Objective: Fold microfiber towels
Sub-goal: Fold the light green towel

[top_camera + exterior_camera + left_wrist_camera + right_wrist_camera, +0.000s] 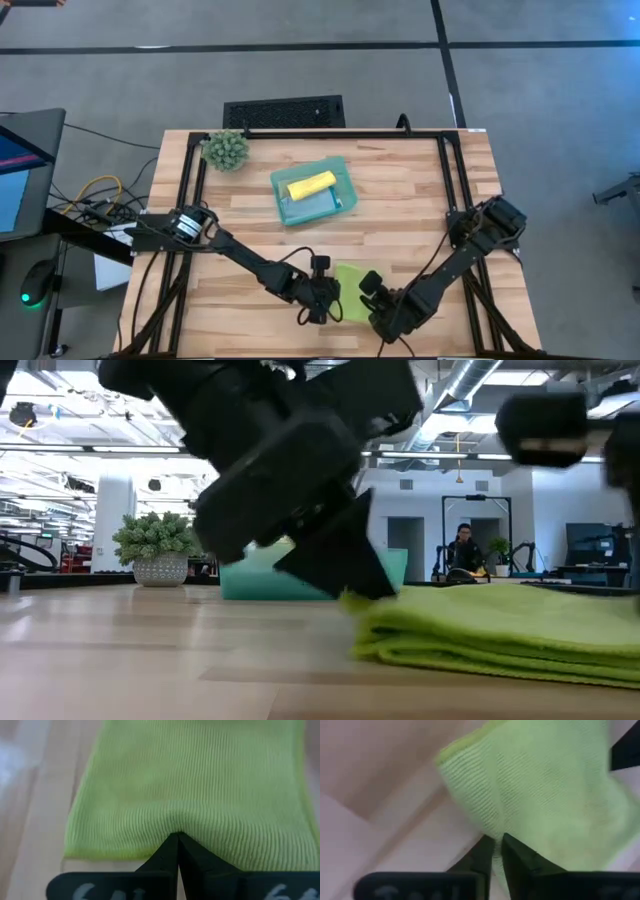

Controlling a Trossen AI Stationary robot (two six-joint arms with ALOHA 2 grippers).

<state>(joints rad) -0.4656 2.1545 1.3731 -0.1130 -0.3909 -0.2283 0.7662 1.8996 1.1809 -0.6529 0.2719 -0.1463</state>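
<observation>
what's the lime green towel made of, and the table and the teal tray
Lime green towel: soft knit cloth, likely microfiber, matte; fine ribbed rows show, and it puckers at the left gripper.
Table: wood, butcher-block style; pale joined strips with grain, light sheen.
Teal tray: looks like plastic; smooth, slightly see-through walls.

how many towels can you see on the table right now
3. A lime green towel lies folded at the near edge between both grippers. A yellow towel sits rolled in the teal tray, on a light blue towel. More may be hidden beneath.
</observation>
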